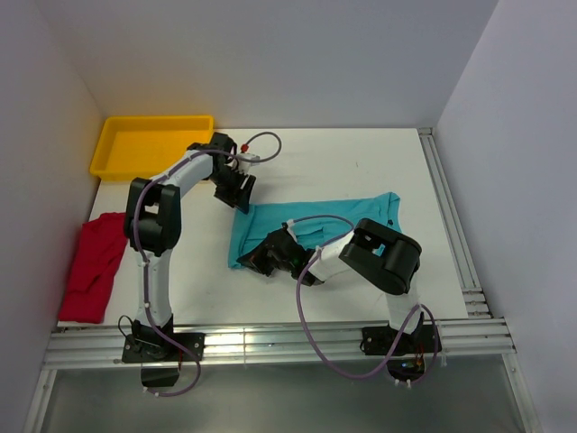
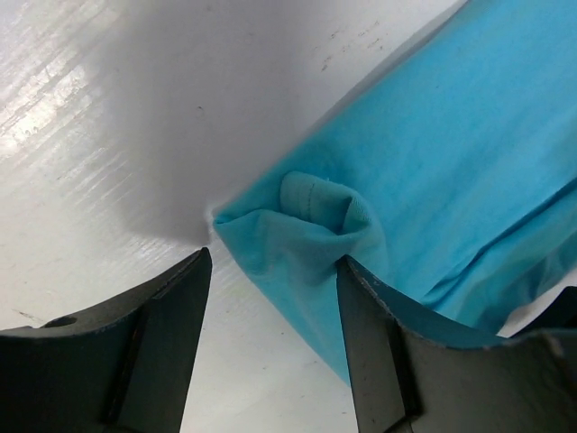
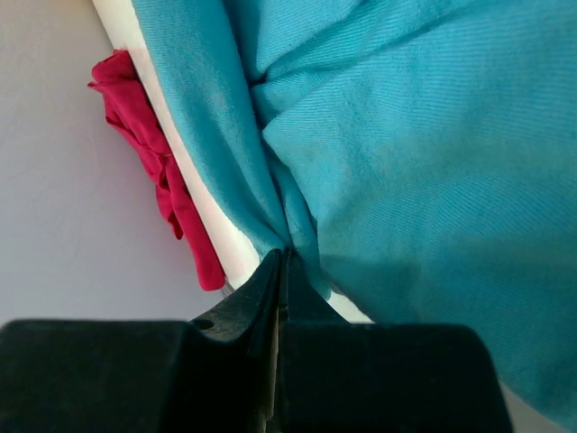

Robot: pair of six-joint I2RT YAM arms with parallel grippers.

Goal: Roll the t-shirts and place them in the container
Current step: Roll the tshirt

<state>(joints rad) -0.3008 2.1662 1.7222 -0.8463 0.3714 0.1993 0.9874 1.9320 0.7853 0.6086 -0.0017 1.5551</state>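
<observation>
Teal t-shirt (image 1: 334, 221): lies on the white surface (image 1: 361, 162), about mid-way across, folded into a flat band. Long axis runs left to right, the right end angled slightly toward the far side. The left end is rumpled.

Red t-shirt (image 1: 95, 262): folded into a flat rectangle at the left edge of the surface, against the side wall, well apart from the teal one. Long axis runs near to far.

Yellow tray (image 1: 149, 146): far left corner of the surface, beyond the red t-shirt.

Left gripper (image 2: 270, 271): at the far-left corner of the teal t-shirt, jaws spread. The bunched corner sits between the fingers, with cloth against one of them; the jaws have not closed on it.

Right gripper (image 3: 282, 257): at the near-left edge of the teal t-shirt, jaws pressed together, pinching a fold of the teal cloth at the fingertips
</observation>
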